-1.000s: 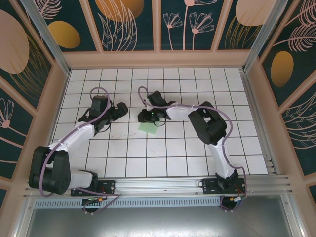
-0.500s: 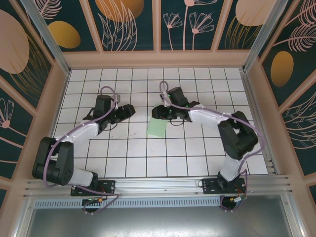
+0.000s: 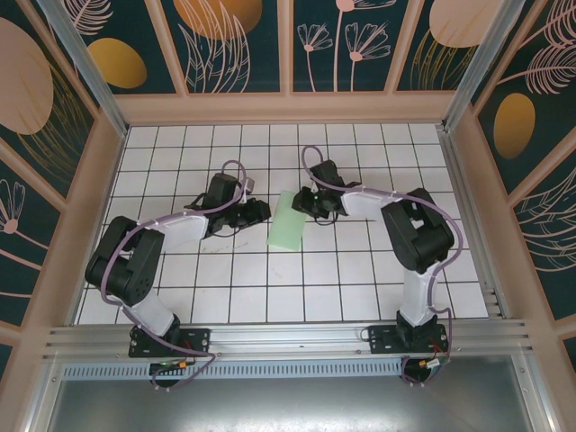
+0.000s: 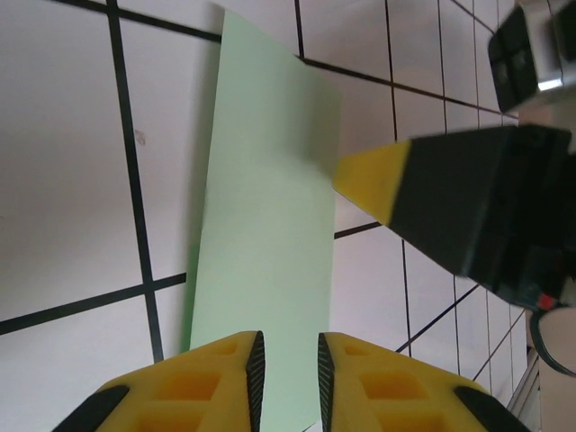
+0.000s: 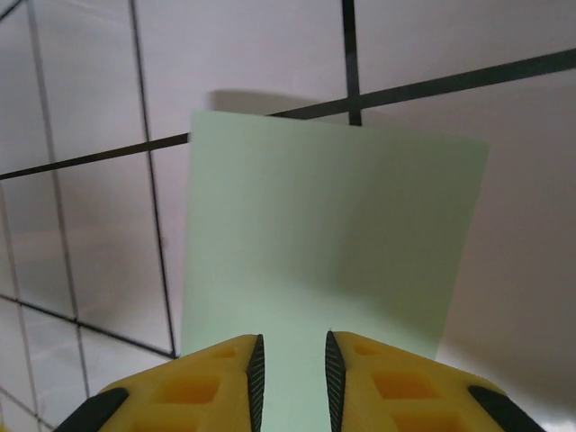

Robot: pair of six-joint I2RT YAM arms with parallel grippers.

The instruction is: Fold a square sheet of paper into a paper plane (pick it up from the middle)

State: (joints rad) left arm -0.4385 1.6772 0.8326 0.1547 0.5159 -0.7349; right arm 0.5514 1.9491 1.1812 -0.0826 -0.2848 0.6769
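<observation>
My left gripper (image 3: 259, 213) sits low over the white tiled table (image 3: 360, 270), just beside the left edge of the green sheet of paper (image 3: 290, 227). The sheet lies near the middle of the table as a long pale rectangle between my two grippers. From my left wrist, my yellow fingers (image 4: 225, 369) are drawn to a narrow slit, with the paper showing through it and spreading behind both; I cannot tell whether they pinch it. My right gripper (image 3: 304, 203) is at the far part of the sheet's right edge, one yellow fingertip (image 4: 373, 180) touching it. Those fingers (image 5: 216, 373) also stand nearly together over the paper, whose far edge casts a shadow on the tiles; I cannot tell if they grip it.
</observation>
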